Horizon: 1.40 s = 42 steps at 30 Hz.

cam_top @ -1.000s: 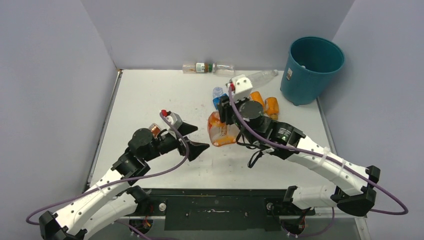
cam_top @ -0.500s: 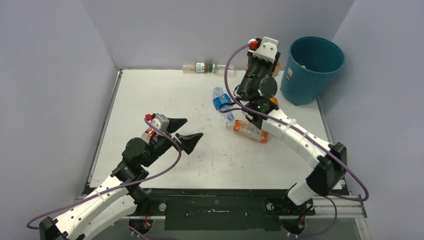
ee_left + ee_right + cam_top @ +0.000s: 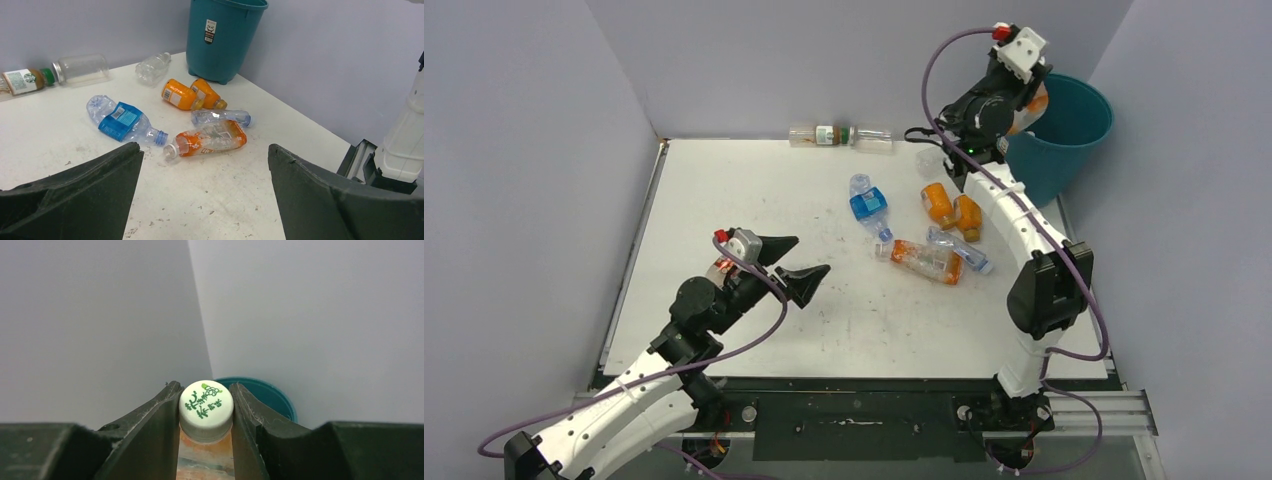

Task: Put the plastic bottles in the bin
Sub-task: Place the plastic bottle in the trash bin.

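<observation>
The right pincer (image 3: 204, 388) is pressed onto the white-capped neck of an orange bottle (image 3: 206, 407), which is held raised at the rim of the bin (image 3: 1079, 150). The bin is stood at the far right corner of the desk (image 3: 744, 190). The left pincer (image 3: 809, 256) is spread wide and empty above the near left of the desk. A blue-labelled bottle (image 3: 867, 205), two small orange bottles (image 3: 938, 205) and an orange-labelled bottle (image 3: 924, 262) are laid flat on the desk, left of the bin.
</observation>
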Available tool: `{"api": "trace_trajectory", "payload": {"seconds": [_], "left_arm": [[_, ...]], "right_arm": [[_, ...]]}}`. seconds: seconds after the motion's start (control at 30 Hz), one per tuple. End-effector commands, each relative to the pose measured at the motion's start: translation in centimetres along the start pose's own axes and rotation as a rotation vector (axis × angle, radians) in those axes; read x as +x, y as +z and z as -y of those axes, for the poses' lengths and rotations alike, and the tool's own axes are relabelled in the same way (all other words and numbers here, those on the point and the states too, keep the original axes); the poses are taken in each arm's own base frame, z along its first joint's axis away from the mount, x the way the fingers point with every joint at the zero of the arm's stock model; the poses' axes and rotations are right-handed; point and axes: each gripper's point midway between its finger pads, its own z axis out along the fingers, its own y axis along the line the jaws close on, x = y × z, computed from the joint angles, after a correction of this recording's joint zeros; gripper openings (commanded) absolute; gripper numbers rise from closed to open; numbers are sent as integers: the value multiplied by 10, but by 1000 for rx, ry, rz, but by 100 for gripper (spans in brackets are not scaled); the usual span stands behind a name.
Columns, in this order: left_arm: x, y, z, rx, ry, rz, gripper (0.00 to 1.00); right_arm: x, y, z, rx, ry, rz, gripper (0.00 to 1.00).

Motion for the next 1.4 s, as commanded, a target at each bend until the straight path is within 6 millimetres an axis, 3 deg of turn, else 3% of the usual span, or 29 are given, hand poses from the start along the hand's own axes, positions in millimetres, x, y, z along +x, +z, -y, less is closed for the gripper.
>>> {"api": "trace_trajectory", "payload": {"seconds": [0.0,0.3,0.53,0.93,1.13,1.27,1.37], "left_arm": [[-15,4,12,56,-2,56,96],[-14,5,13,65,-10,57,96],[-11,6,12,64,-7,50,96],[-9,7,12,68,-7,44,96],[-9,8,13,73,-5,42,96],[-9,8,14,74,-11,42,96],[-9,8,14,75,-11,41,96]], "right_arm": [[-18,28,18,37,95,25,5],[5,71,32,71,99,-3,5],[21,85,31,90,94,-5,5],[69,98,47,134,5,-73,5],[82,99,41,81,4,-128,30],[90,94,40,57,7,-159,68],[89,93,41,53,13,-168,82]]}}
